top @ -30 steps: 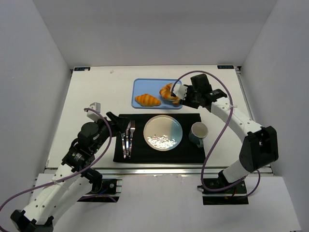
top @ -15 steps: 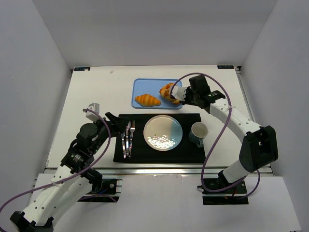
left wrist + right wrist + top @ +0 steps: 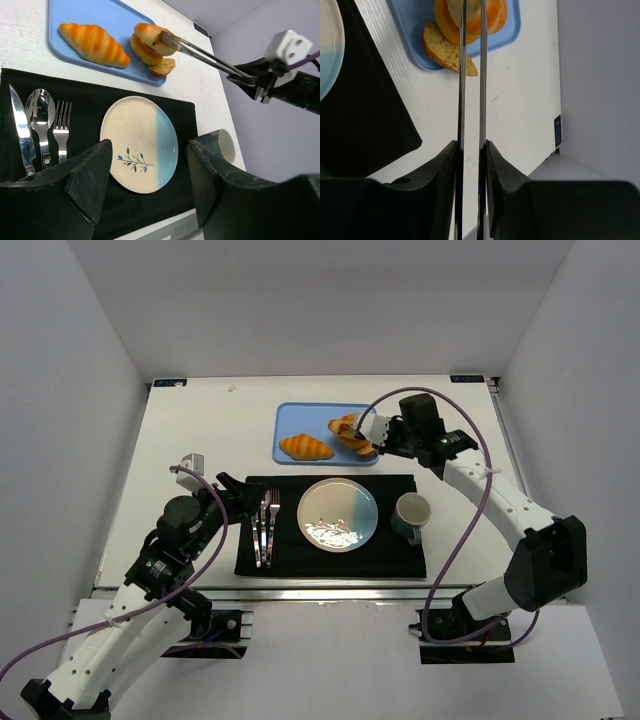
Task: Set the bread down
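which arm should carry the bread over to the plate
Right. The right claw is shut on the tongs, whose tips grip a bread roll at the blue tray; the left claw is open, empty, near the cutlery.

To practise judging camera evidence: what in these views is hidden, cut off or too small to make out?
Right wrist view: the top edge cuts off the tongs, so their bite on the roll goes unseen.
Top external view: too small to tell whether that roll is clear of the blue tray.
Left wrist view: the left fingers hide the handle ends of the cutlery and the base of the cup.
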Tool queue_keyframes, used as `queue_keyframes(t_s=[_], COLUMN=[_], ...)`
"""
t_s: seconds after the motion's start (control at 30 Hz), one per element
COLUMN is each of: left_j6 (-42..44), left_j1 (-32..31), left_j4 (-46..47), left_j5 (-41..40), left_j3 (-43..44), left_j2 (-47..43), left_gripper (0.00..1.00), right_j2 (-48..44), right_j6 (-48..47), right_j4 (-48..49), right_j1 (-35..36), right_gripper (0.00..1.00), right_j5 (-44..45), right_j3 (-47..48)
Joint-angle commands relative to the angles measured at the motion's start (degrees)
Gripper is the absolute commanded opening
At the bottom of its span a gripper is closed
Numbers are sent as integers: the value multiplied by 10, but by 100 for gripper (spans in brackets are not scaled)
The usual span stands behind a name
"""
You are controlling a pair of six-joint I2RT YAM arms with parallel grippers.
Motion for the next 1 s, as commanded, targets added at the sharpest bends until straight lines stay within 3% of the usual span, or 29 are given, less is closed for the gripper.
queue_keyframes(t_s=[0.0, 0.4, 0.77, 0.97], left_j6=[0, 3, 9, 4], left_j1=[0, 0, 0, 0], left_j4=[-6, -5, -7, -13], left_j5=[-9, -10, -6, -9], left_j3=[2, 4, 16, 11], left_j2=[-5, -3, 6, -4], left_gripper=[71, 71, 71, 71], right_j2=[-42, -160, -129, -88], right_j6=[33, 57, 82, 151], right_j4=[46, 34, 66, 107], right_j1=[1, 2, 1, -4], right_gripper=[0, 0, 0, 0], right_j5=[-24, -110, -71, -34], right_j3=[-7, -102, -109, -83])
